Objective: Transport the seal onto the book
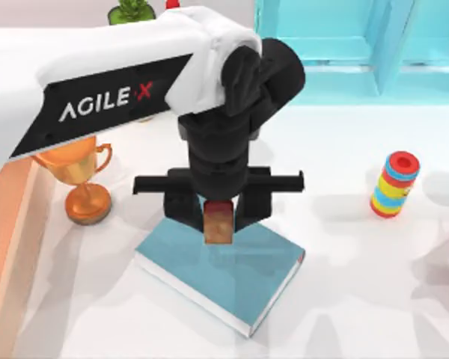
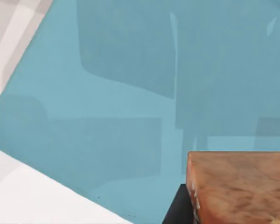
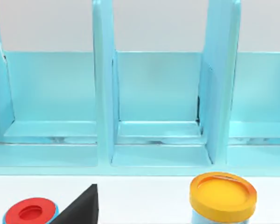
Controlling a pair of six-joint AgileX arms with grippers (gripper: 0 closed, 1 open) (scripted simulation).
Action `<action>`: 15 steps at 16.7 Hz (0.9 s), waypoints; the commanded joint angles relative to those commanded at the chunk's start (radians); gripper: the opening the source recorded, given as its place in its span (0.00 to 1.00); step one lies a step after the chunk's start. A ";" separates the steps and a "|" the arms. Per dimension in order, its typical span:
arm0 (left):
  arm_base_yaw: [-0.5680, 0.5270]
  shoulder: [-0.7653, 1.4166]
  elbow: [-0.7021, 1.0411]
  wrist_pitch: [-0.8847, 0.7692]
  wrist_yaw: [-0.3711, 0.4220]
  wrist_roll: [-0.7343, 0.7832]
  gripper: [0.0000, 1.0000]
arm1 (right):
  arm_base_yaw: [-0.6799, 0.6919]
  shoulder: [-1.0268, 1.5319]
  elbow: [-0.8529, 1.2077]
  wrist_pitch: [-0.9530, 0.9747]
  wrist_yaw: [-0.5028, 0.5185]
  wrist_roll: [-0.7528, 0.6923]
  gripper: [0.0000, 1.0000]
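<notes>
The seal (image 1: 218,226), a small block with a reddish-brown top and tan base, is held upright between the black fingers of my left gripper (image 1: 219,213), which is shut on it. It hangs over about the middle of the teal-blue book (image 1: 243,280), which lies flat in the middle of the table. In the left wrist view the seal (image 2: 238,186) sits close over the book's cover (image 2: 130,93), which carries the gripper's shadow; I cannot tell whether they touch. My right gripper (image 3: 81,207) is a dark wedge facing the shelf.
An orange-gold trophy (image 1: 84,179) stands left of the book. A striped ring stack (image 1: 395,183) stands at the right. A light-blue shelf unit (image 1: 359,45) lines the back right. A yellow-lidded jar (image 3: 222,192) is near the shelf. A green plant (image 1: 131,9) is at the back.
</notes>
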 joint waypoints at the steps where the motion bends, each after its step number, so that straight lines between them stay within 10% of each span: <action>1: 0.000 0.000 0.000 0.000 0.000 0.000 0.00 | 0.000 0.000 0.000 0.000 0.000 0.000 1.00; 15: 0.000 0.000 0.000 0.000 0.000 0.000 0.98 | 0.000 0.000 0.000 0.000 0.000 0.000 1.00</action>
